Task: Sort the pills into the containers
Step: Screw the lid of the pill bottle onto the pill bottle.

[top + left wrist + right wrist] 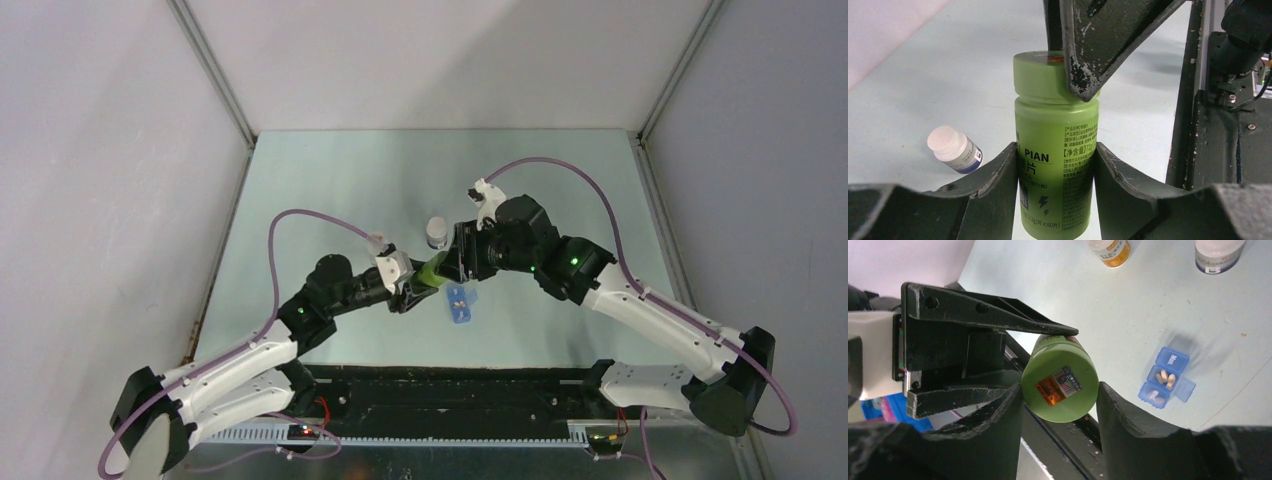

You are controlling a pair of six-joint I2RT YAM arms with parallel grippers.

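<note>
A green round bottle (1055, 165) is held tilted above the table, with my left gripper (1055, 150) shut on its body. My right gripper (1059, 390) is shut on the bottle's green cap (1060, 385), one finger on each side. In the left wrist view a right finger (1083, 60) rests against that cap. The small translucent blue pill box (1168, 382) lies open on the table just in front of the bottle (432, 272). Pale orange pills (1165, 378) lie in its compartments. From above, both grippers meet just behind the box (460, 303).
A white-capped bottle with a blue label (954, 150) stands on the table behind the grippers (437, 232). A second bottle with an orange label (1110, 247) shows at the top of the right wrist view. The black base rail (450, 395) runs along the near edge.
</note>
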